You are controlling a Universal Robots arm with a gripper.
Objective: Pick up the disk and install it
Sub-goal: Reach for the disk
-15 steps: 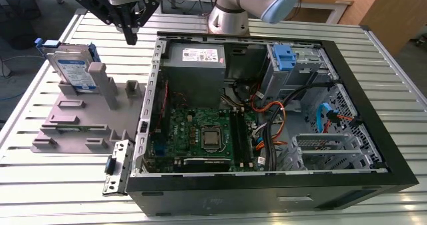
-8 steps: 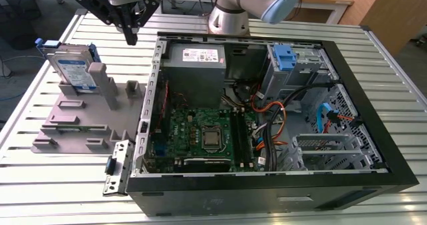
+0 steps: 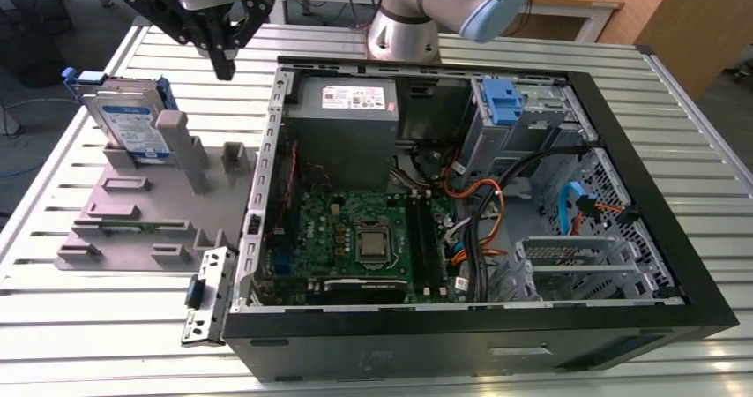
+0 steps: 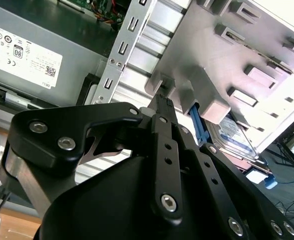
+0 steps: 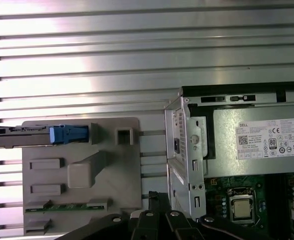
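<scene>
- Black two-finger gripper (image 3: 224, 67): fingers drawn together to a point, with nothing held between them. It hangs above the table, tips pointing down.
- Position of gripper: in the exterior view it lies between the disk and the rear corner of the computer case, near both and touching neither.
- The disk (image 3: 125, 120): a flat silver hard drive with a blue-and-white label, framed by a blue plastic carrier bracket. It stands on edge, leaning slightly, against a post of the grey holder. In the first wrist view it shows edge-on.
- Grey moulded plastic holder plate (image 3: 132, 213): lies flat on the table on the exterior view's left, just beside the case, and carries several raised blocks and slots.
- Open black desktop computer case (image 3: 641, 205): lies on its side with the green motherboard (image 3: 353, 231) exposed.
- Grey boxy power supply with white sticker (image 3: 348, 108): sits in the case corner nearest the gripper.
- Blue plastic latch (image 3: 503, 102): fixed to the metal drive bay, well apart from the disk.
- Ribbed aluminium table (image 3: 70, 335): bears the holder and the case.
</scene>
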